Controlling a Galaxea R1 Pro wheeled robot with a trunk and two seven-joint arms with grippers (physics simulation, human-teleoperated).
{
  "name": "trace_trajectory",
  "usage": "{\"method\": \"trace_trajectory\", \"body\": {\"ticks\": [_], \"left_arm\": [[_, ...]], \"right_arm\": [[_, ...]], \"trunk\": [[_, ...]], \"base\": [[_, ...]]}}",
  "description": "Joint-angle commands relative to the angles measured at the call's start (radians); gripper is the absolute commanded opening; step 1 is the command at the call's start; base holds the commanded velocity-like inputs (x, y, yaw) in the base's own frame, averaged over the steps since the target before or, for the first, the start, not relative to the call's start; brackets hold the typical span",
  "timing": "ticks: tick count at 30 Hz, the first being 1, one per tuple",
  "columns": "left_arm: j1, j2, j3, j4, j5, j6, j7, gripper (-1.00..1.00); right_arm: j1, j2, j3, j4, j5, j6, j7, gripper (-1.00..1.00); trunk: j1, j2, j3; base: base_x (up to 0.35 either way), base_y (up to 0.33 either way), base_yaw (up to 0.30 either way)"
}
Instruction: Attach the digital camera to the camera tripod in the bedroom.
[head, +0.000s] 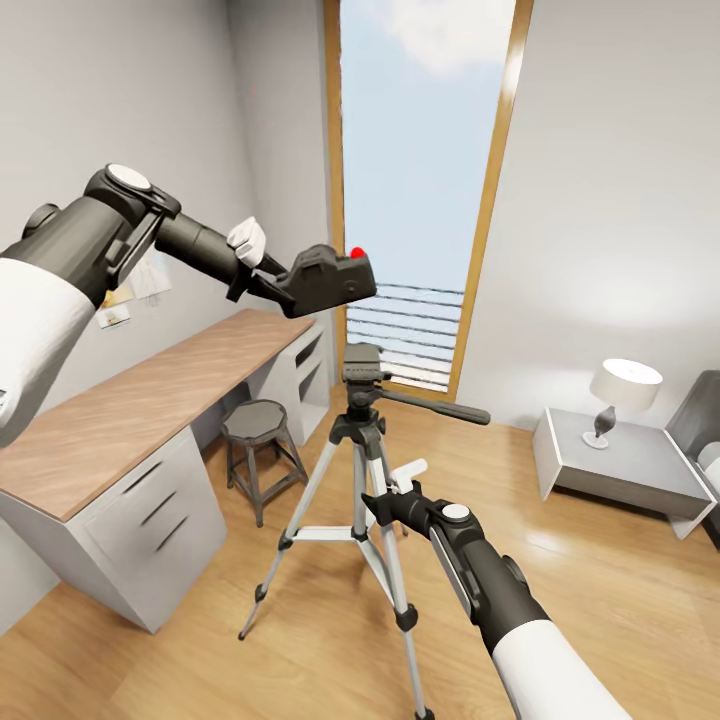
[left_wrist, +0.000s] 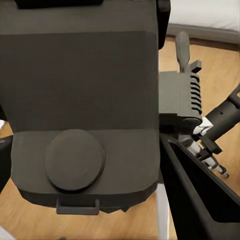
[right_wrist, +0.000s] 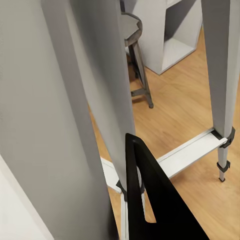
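Two arms bracket the work. The left hand (head: 283, 281) is pressed onto the digital camera (head: 328, 279) and carries it in the air in front of the tall window (head: 425, 190), above the far end of the bench (head: 130, 400); the red button (head: 356, 253) faces up. In the left wrist view the camera's dark body (left_wrist: 82, 110) lies between the fingers, with the round lens cap facing the viewer.

The governing relation is vertical. The camera tripod (head: 358, 470) stands on the plank floor at the picture's centre, and its head plate (head: 362, 362) lies at about 5 o'clock from the held camera, below it and slightly toward the robot's right. A clear gap separates camera base and plate; they do not touch. The camera's long axis runs roughly level, pointing along the line of the left forearm toward 3 o'clock, while the pan handle (head: 440, 406) also points toward 3 o'clock. As a judgement, the coming move is a short descent with a small rightward shift, keeping the base flat to the plate.

The right hand (head: 385, 497) sits at the tripod's leg cluster below the head; whether it is spread or pinching a leg cannot be told. The right wrist view shows silver legs (right_wrist: 222, 75) close by and the stool (right_wrist: 132, 45) beyond.
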Motion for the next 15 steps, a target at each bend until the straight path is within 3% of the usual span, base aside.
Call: {"method": "trace_trajectory", "body": {"ticks": [1, 9, 15], "left_arm": [[-0.002, 0.0, -0.004, -0.003, 0.001, 0.006, -0.005, -1.0], [-0.016, -0.002, -0.003, -0.051, 0.041, 0.008, -0.01, -1.0], [-0.034, -0.007, -0.001, -0.061, 0.05, 0.014, -0.011, -1.0]], "right_arm": [[-0.001, 0.001, -0.001, -0.002, 0.006, 0.004, 0.006, -1.0], [-0.001, 0.001, -0.001, -0.002, 0.006, 0.004, 0.006, -1.0], [-0.001, 0.0, 0.0, -0.003, 0.008, 0.004, 0.005, -1.0]], "trunk": [[0.001, -0.002, -0.002], [0.001, -0.002, -0.002], [0.001, -0.002, -0.002]], "base": [[0.0, 0.0, 0.0], [0.0, 0.0, 0.0], [0.0, 0.0, 0.0]]}}
